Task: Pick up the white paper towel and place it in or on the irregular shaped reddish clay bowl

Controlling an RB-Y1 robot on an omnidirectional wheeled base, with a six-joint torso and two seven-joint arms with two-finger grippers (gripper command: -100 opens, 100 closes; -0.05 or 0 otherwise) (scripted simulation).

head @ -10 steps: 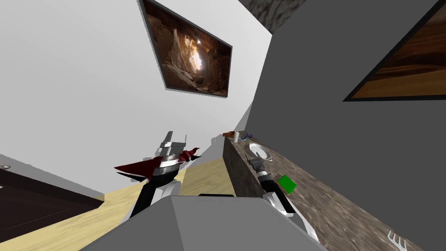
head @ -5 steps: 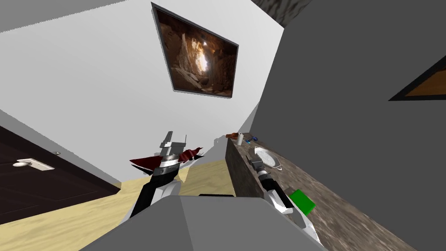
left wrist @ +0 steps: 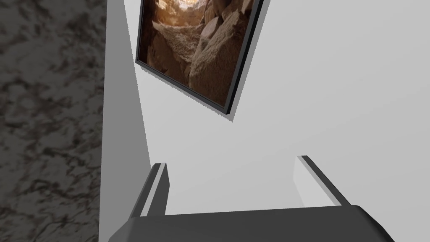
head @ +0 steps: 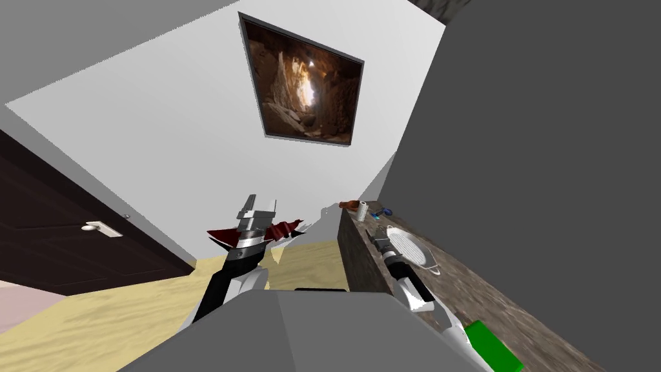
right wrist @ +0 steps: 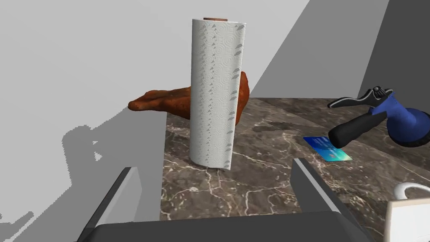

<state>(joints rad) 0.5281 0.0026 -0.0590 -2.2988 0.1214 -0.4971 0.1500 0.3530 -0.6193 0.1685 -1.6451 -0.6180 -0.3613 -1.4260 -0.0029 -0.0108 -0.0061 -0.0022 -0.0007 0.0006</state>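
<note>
Ok — R gripper (right wrist: 213,164) jaws released, L gripper (left wrist: 231,161) too; paper towel (right wrist: 217,90) stands upright ahead, so I centre mid-roll, squeeze gently.

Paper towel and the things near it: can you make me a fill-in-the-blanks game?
1. The paper towel stands ____ on the counter.
2. Seen from the right gripper, the bowl sits ____ the paper towel.
3. The card lying flat on the counter is ____ in colour.
4. The right gripper is ____ and holds nothing.
Missing words: upright, behind, blue, open.
</note>
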